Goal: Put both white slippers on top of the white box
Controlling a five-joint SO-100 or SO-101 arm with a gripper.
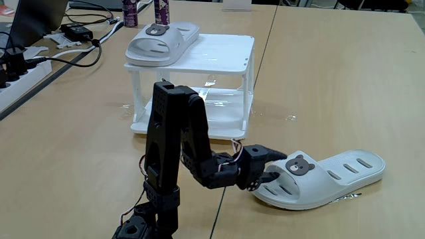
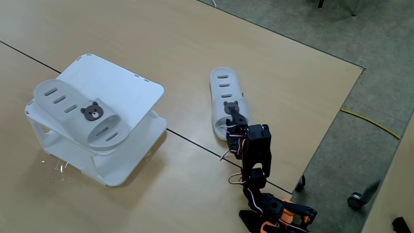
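Observation:
One white slipper point(image 1: 163, 41) point(image 2: 77, 113) lies on the left part of the white box's point(image 1: 226, 56) point(image 2: 132, 84) flat top, with its bear patch facing up. The other white slipper point(image 1: 332, 176) point(image 2: 223, 90) lies on the table to the right of the box in a fixed view. My gripper point(image 1: 271, 169) point(image 2: 234, 120) is at this slipper's strap end. One finger rests over the bear patch and the other is inside the strap opening, so the jaws are open around the strap. The black arm point(image 1: 172, 133) is bent low over the table.
A power strip point(image 1: 16, 76), black cables point(image 1: 73, 53) and an adapter sit at the back left of the table, with two bottles point(image 1: 131, 12) behind the box. In a fixed view the table's edge point(image 2: 323, 129) runs close to the arm's base, with floor beyond.

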